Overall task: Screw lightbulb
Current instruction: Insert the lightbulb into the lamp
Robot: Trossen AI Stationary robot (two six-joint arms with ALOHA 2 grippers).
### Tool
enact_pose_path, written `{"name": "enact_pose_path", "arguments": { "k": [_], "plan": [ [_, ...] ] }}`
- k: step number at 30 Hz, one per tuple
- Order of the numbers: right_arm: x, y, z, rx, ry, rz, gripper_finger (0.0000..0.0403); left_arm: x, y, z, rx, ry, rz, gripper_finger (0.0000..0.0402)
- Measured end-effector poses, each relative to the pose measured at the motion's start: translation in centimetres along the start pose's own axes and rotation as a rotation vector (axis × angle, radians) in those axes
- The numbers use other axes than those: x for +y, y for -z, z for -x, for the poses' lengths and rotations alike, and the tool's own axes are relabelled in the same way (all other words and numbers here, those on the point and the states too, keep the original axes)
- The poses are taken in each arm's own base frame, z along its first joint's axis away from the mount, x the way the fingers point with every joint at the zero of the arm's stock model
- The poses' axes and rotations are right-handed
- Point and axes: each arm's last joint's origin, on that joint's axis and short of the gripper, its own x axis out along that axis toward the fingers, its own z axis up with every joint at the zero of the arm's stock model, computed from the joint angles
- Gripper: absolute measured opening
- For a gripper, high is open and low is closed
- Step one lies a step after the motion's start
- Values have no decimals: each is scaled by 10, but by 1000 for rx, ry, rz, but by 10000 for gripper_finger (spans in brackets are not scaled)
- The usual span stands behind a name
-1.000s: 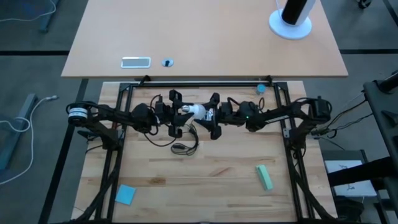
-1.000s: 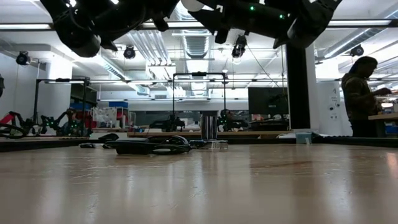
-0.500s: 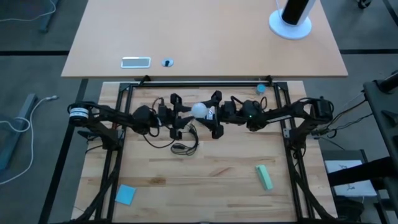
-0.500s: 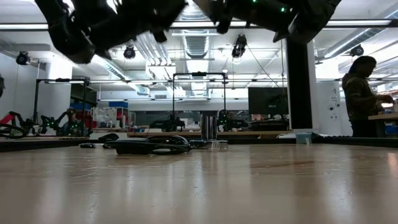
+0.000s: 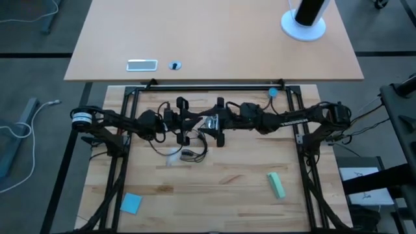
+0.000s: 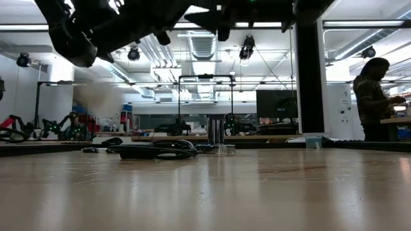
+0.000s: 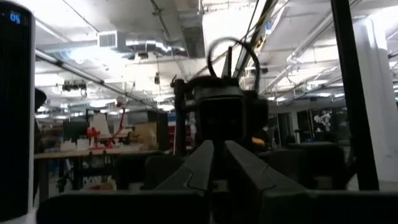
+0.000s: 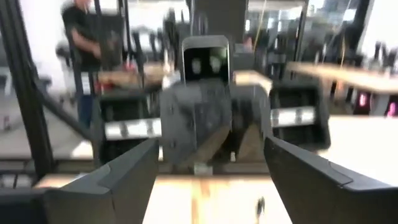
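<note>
My two grippers face each other above the middle of the wooden table [image 5: 221, 175]. My left gripper [image 5: 197, 121] is shut, with nothing between its fingers in the left wrist view [image 7: 217, 149]. My right gripper [image 5: 219, 122] stands open close in front of it, also with nothing in it [image 8: 211, 149]. The lightbulb shows only as a pale blurred smear [image 5: 172, 157] low over the table, nearer and to the left of the grippers. It is beside the black cord [image 5: 190, 154] that lies on the wood. Whether the bulb rests on the table I cannot tell.
A green block [image 5: 277, 185] lies at the near right and a blue square [image 5: 130, 203] at the near left. A small blue cap [image 5: 273, 92] sits by the far rail. Black frame rails [image 5: 123, 149] border the table. A person [image 6: 372, 96] stands in the room behind.
The lightbulb was between the two grippers' fingers and has dropped out toward the table's near left, now only a blur by the cord. My left gripper has shut on nothing. My right gripper has tipped its fingers downward and stays open.
</note>
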Motion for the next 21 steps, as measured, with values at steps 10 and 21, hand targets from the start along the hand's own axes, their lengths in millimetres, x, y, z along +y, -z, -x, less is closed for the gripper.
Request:
{"name": "enact_pose_path", "arguments": {
  "k": [10, 21],
  "plan": [
    [-3, 31, 9, 391, 35, -58, 248, -6, -9, 53, 288, -14, 144, 31],
    [-3, 50, 8, 419, 40, -65, 220, -1, -37, 98, 805, -610, 554, 20]
  ]
}}
